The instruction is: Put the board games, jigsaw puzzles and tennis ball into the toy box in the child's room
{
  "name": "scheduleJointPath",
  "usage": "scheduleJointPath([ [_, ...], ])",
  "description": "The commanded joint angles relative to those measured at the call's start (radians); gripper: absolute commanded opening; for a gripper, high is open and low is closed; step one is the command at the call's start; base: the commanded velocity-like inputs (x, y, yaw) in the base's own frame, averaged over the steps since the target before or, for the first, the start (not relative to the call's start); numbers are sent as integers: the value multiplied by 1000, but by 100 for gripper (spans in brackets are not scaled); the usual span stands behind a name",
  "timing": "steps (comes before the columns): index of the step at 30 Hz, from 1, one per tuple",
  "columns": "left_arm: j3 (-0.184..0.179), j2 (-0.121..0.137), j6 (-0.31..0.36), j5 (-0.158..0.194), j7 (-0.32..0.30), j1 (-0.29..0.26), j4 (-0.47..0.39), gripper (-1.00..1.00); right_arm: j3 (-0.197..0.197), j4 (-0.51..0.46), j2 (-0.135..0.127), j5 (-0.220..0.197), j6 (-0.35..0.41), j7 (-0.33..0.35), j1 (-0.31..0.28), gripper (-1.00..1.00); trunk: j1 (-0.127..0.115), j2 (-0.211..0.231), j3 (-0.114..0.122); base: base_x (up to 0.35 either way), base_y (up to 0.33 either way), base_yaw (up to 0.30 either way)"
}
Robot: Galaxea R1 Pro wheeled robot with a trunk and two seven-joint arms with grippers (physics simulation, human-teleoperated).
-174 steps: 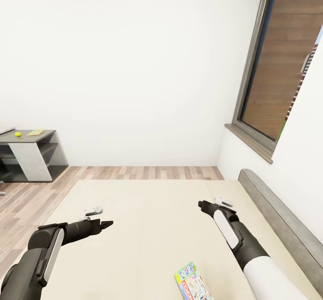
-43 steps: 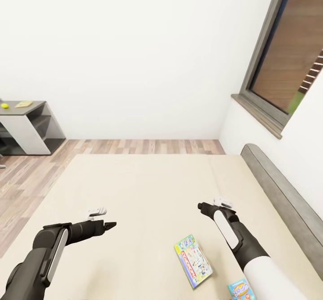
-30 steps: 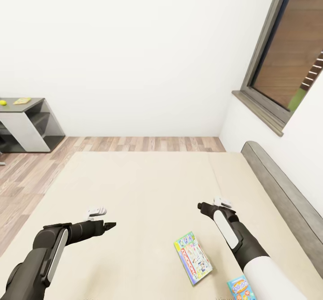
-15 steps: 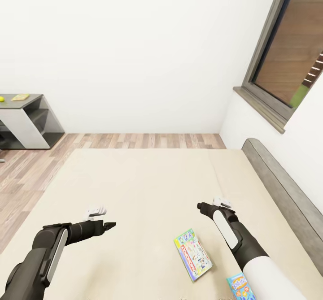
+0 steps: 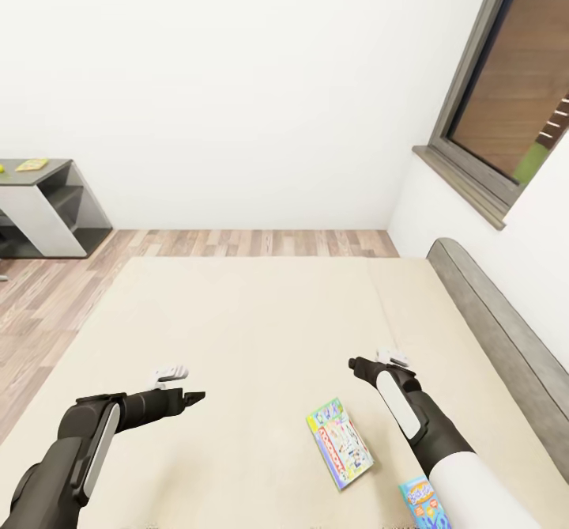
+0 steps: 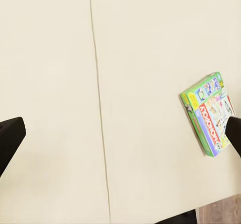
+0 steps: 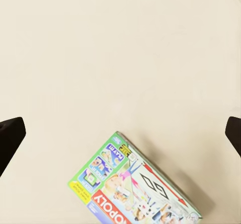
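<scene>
Both arms hang forward over the broad cream-coloured bed, neither holding anything — a ready posture for a pick, by the look of it. The left gripper and the right gripper each have their dark fingertips at opposite edges of their wrist views, so both stand wide apart with bare mattress between.

The flat green-edged Monopoly board game box lies face up on the bed, just beside the right forearm and nearest that arm. A second, blue-fronted board game box lies near the bed's lower edge (partly hidden by the white upper arm). The grey shelved table stands well apart across the wooden floor, carrying a small yellow-green tennis ball and a flat yellowish item I cannot identify.
</scene>
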Motion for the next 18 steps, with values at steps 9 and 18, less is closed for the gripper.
scheduleJointPath([
  [9,2,-1,6,-3,-5,-1,-1,100,5,-1,-2,-9,1,-10,-1,100,1,-2,-17,0,0,0],
  [18,3,-1,6,-1,-7,-1,-1,100,4,-1,-3,-10,1,-10,-1,100,1,-2,-31,0,0,0],
])
